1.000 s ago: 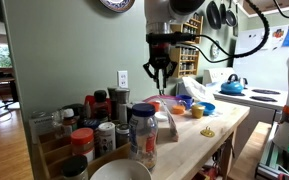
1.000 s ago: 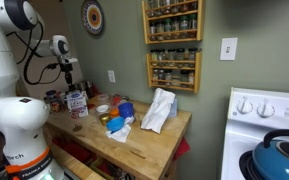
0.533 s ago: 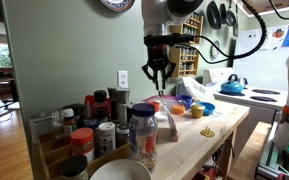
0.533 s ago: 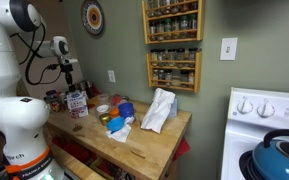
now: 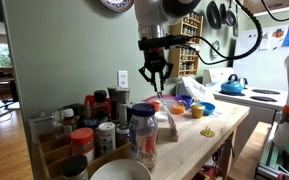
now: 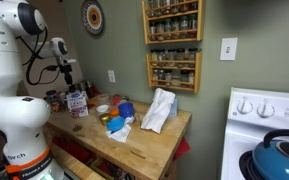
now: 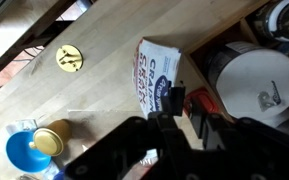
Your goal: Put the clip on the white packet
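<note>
The white packet (image 5: 166, 122) (image 6: 159, 108) stands on the wooden table (image 5: 209, 145) and is printed with blue lettering in the wrist view (image 7: 156, 70). My gripper (image 5: 156, 88) (image 6: 69, 74) hangs high above the table, close to the packet's top edge. In the wrist view my gripper (image 7: 181, 105) is shut, and a small dark clip sticks out from the fingertips at the packet's near edge.
A white bowl (image 7: 249, 78) and a red-topped thing (image 7: 199, 100) lie close to the packet. Jars and bottles (image 5: 104, 125) crowd one end of the table. A small yellow thing (image 7: 70, 59), a blue cup (image 7: 29, 150) and a yellow cup (image 7: 52, 140) sit further along. A stove (image 6: 269, 130) adjoins the table.
The arm has drifted a little to the left in an exterior view, staying high. The gripper has stayed shut. Nothing on the table has moved.
</note>
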`<state>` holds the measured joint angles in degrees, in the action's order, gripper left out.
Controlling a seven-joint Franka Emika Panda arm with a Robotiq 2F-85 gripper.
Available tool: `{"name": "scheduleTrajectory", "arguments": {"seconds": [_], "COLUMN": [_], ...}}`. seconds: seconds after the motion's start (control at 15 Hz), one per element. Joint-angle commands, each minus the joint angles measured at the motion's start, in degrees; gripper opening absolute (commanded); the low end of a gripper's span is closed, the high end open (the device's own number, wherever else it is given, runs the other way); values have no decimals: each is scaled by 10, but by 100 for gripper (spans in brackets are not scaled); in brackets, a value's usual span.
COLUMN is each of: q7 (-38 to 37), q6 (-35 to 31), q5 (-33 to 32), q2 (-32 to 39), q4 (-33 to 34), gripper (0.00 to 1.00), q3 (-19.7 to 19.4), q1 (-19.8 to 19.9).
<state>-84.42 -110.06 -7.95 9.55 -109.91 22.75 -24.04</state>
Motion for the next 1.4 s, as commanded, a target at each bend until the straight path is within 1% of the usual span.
{"name": "scheduleTrajectory", "arguments": {"seconds": [0.0, 0.47, 0.8, 1.33], "q7": [-30, -37, -35, -36], "q6": [37, 56, 87, 100], "q5": [-34, -40, -40, -43], "q2": [26, 52, 68, 95], "q4": [31, 58, 75, 101], "gripper": [6, 6, 6, 6], "q3": [-16, -28, -36, -46], "q1": [-20, -32, -38, -52]}}
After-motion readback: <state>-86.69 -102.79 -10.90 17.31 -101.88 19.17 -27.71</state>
